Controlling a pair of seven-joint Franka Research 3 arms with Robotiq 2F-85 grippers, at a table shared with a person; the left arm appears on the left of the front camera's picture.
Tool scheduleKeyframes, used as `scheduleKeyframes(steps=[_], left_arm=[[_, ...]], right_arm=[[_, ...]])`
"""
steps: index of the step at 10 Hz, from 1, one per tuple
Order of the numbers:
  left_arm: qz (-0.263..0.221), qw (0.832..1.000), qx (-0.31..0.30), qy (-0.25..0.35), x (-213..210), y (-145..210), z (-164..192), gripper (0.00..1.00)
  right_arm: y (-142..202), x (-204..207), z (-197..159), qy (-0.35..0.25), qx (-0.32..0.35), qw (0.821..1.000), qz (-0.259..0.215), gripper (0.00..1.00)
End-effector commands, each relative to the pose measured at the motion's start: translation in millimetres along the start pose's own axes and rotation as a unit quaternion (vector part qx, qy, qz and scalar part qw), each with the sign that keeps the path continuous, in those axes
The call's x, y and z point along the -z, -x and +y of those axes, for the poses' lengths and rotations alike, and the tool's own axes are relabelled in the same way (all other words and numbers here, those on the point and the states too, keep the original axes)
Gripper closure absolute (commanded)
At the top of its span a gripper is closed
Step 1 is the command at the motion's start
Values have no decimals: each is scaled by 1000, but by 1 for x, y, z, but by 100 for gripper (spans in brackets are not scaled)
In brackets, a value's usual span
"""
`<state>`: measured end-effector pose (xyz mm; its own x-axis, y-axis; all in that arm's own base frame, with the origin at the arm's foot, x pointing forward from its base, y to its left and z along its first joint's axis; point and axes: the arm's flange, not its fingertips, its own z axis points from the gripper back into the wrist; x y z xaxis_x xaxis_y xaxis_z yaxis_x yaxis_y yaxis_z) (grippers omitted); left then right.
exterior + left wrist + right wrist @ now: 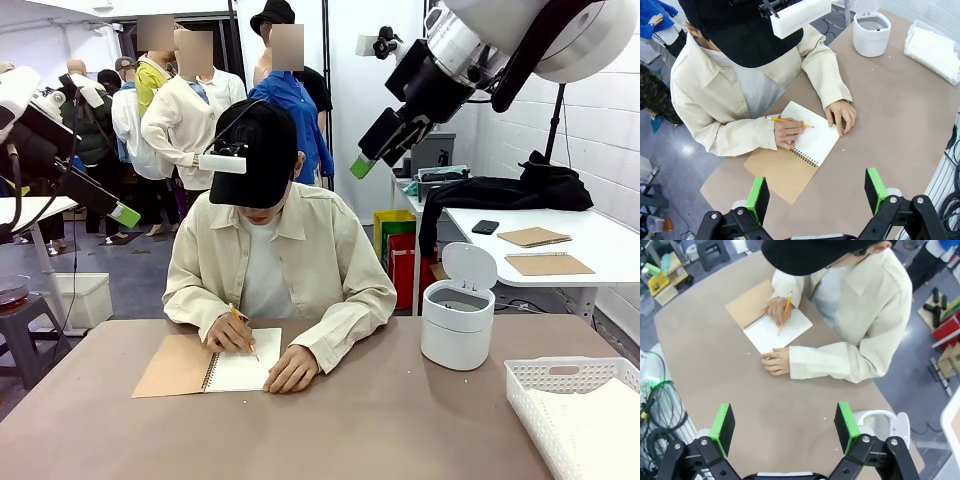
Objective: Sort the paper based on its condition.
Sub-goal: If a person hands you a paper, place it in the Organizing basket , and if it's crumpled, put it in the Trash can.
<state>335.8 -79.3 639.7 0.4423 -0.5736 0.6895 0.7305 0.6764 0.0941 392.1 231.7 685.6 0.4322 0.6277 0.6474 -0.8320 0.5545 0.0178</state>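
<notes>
At the far edge of the desk (400,430), about midway along it, a person (275,265) is sitting bent over a spiral notebook (247,373) and is writing on its white page with a yellow pencil (243,331). The writing hand (228,335) is resting on the page, and the other hand (292,373) is lying flat on the page's corner on the side toward the desk's right edge. The notebook's brown cover is lying folded out flat on the desk, pointing toward the left edge. Toward the right end of the far edge a round white bin (457,325) is standing upright with its lid tipped up. At the near right corner a white slotted basket (530,385) is sitting partly out of the picture, and the paper (597,428) is lying inside it as a flat pile of white sheets; whether the sheets are smooth or creased I cannot tell. The left gripper (816,192) is hanging high above the desk's left side, looking down on the notebook, its green-padded fingers standing wide apart with nothing between them. The right gripper (784,426) is hanging high above the right side, over bare desk near the bin, its fingers likewise spread wide and gripping nothing. Both grippers are well apart from the basket and from the person's hands.
</notes>
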Motion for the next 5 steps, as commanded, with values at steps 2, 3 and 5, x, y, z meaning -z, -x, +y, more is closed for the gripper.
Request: scheduleKeyframes(steps=[2, 3, 5], left_arm=[[-2, 1000, -2, 2, 0, 0, 0, 0], [-2, 1000, -2, 2, 0, 0, 0, 0], [-2, 1000, -2, 2, 0, 0, 0, 0]], right_arm=[[4, 3, -3, -8, -3, 1000, 19, 0], [0, 0, 6, -3, -4, 1000, 2, 0], [0, 0, 6, -3, -4, 1000, 2, 0]])
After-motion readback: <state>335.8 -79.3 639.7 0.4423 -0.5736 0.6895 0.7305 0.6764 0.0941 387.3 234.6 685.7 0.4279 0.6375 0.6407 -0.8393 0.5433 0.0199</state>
